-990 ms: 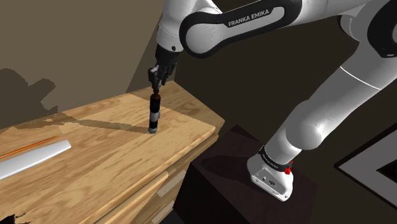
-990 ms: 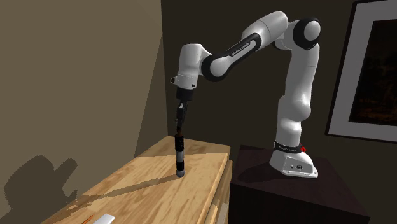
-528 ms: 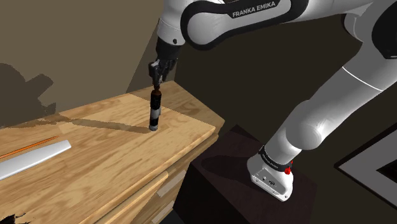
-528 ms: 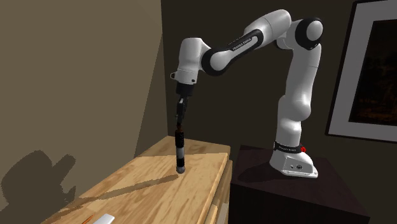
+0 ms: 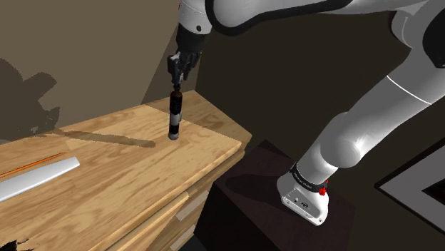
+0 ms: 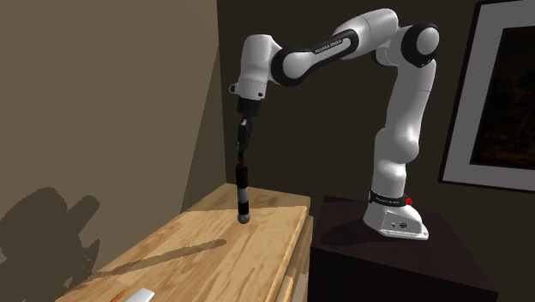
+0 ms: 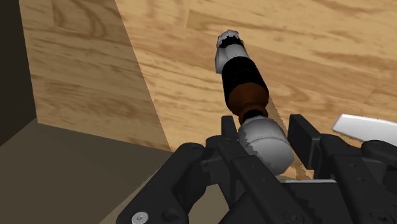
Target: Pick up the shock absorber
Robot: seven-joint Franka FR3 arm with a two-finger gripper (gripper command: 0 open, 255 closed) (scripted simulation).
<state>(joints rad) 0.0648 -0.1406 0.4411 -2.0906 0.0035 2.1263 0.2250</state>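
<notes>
Wooden worktop (image 5: 107, 178) underneath, tool (image 5: 177, 83) clamping the shock absorber (image 5: 175, 118) by its rounded tip only. It looks barely off the wood, so any swing could slip it out.

The shock absorber (image 5: 174, 118) is a slim stick, mostly black, with a pale band low on its body and a rounded grey tip at the bottom. It hangs upright, its top end pinched in the claw (image 5: 177, 85). Its lower tip hangs clear of the wooden desk (image 5: 107, 167), near the desk's far corner, and its shadow lies apart from it. From the wrist, a grey ribbed knob sits between the fingers (image 7: 304, 137), then a brown collar and a black sleeve.
</notes>
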